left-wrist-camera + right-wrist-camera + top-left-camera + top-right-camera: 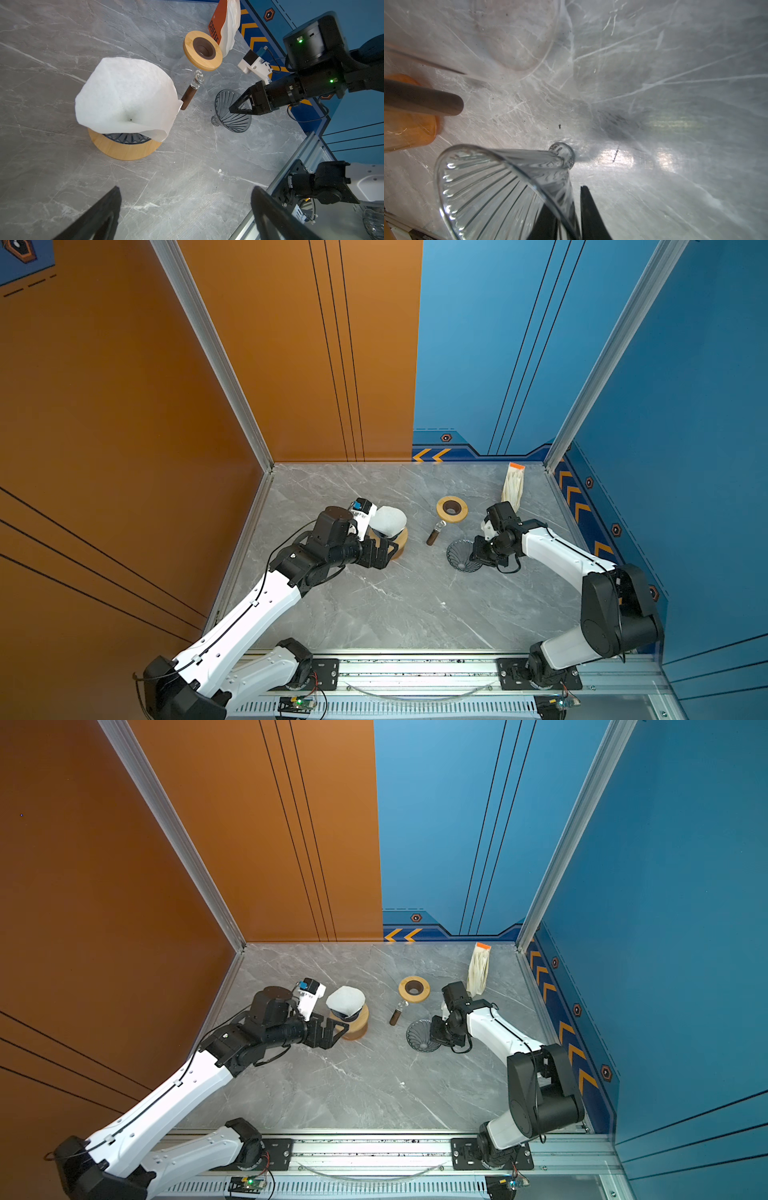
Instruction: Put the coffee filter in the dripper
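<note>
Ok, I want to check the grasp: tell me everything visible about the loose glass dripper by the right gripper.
The glass dripper is a clear, greyish cone with ribs and a short spout. It lies on its side on the marble table; the fingers of the right gripper straddle its wall near the rim.

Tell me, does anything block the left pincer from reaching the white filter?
Nothing visible. The open left pincer has only bare table between it and the filter, which rests on the dripper.
</note>
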You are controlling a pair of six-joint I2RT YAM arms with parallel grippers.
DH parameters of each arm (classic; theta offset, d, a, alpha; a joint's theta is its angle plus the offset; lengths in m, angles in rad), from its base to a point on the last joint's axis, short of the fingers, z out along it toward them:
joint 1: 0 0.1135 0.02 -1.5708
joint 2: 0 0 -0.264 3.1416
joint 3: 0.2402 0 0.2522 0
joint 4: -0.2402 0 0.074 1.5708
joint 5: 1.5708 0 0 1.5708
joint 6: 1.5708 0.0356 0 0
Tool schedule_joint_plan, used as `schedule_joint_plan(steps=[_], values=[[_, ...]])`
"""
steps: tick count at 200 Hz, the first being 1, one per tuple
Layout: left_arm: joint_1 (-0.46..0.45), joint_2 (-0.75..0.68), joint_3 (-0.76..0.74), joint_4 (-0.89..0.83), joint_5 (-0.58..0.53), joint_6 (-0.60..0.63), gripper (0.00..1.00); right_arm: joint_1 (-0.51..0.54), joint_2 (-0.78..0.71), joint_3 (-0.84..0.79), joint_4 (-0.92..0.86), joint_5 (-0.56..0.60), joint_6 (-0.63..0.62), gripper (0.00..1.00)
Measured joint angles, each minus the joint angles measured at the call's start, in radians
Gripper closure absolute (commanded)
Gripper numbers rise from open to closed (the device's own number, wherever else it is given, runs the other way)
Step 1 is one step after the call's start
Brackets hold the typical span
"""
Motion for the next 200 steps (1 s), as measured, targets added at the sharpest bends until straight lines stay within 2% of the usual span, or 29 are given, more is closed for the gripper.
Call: schedule_joint_plan(steps=[120,200], values=[[-0.025,0.032,0.005,0.000,-0.001,-0.009,0.02,-0.001,-0.045,-0.014,0.008,-0.016,0.000,0.96],[-0.070,0.062,0.087,0.025,-0.007,-0.018,0.02,-0.016,-0.186,0.045,-0.078,-0.033,-0.023,0.95]])
